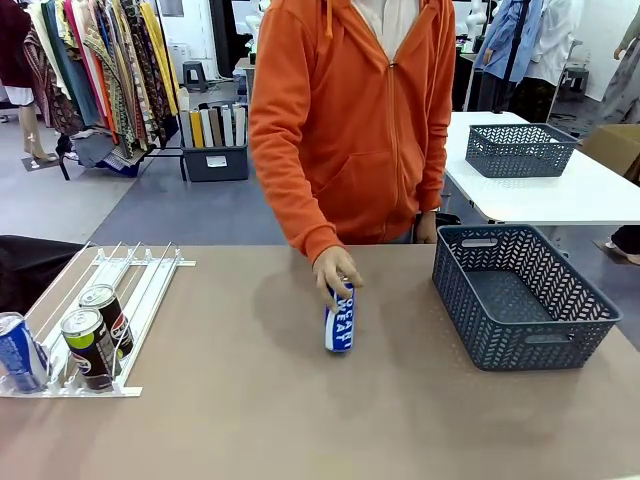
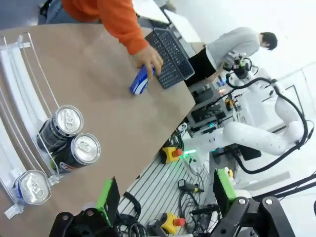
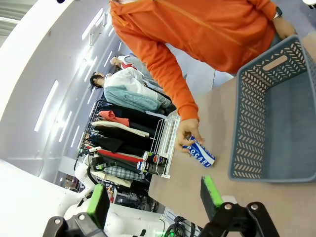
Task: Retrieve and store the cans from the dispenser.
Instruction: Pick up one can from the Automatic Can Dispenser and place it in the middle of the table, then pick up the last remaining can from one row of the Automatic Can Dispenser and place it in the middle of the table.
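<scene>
The left gripper (image 2: 165, 195) and right gripper (image 3: 154, 197) hung wide open, empty; a person's hand (image 1: 336, 268) held a blue can (image 1: 339, 322) left of the basket (image 1: 468, 312)

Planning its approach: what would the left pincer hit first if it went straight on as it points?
Likely the bare table near its edge, near the hand-held blue can and the basket; depth is unclear.
</scene>
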You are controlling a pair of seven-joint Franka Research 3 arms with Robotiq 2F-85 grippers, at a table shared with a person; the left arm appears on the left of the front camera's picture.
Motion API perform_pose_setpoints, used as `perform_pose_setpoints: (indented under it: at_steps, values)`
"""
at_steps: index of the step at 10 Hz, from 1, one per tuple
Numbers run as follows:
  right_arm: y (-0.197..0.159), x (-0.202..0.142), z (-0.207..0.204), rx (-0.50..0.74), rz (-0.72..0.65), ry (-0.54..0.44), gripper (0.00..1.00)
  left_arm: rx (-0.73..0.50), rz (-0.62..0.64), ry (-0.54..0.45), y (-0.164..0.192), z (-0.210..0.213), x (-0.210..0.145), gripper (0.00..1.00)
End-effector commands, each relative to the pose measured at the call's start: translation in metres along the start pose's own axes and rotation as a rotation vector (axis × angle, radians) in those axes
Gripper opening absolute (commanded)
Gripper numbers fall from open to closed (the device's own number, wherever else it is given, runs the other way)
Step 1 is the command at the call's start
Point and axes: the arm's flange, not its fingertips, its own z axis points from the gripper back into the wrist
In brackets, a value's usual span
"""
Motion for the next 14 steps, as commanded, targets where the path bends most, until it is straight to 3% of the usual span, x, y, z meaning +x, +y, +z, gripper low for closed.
perform_pose_setpoints:
  at_steps: [1,6,7,8,10,11,12,13,14]
  values:
    - [0.004,0.003,-0.002,0.025,0.011,-0.02,1.0,0.002,-0.031,0.006,-0.008,0.001,0.003,1.0]
    - [0.004,0.003,-0.002,0.025,0.011,-0.02,1.0,0.022,-0.011,0.02,-0.009,0.0,0.004,1.0]
    - [0.004,0.003,-0.002,0.025,0.011,-0.02,1.0,0.122,-0.014,0.052,-0.018,0.001,0.012,1.0]
    - [0.004,0.003,-0.002,0.025,0.011,-0.02,1.0,0.395,0.058,0.126,-0.035,-0.002,0.018,1.0]
    - [0.004,0.003,-0.002,0.025,0.011,-0.02,1.0,0.814,0.043,0.313,-0.058,-0.026,0.025,1.0]
    - [0.004,0.003,-0.002,0.025,0.011,-0.02,1.0,1.029,0.13,0.357,-0.058,-0.041,0.024,1.0]
    - [0.004,0.003,-0.002,0.025,0.011,-0.02,1.0,1.177,0.205,0.313,-0.058,-0.051,0.025,1.0]
    - [0.004,0.003,-0.002,0.025,0.011,-0.02,1.0,1.188,0.178,0.313,-0.06,-0.058,0.027,1.0]
    - [0.004,0.003,-0.002,0.025,0.011,-0.02,1.0,1.215,0.179,0.207,-0.064,-0.058,0.033,1.0]
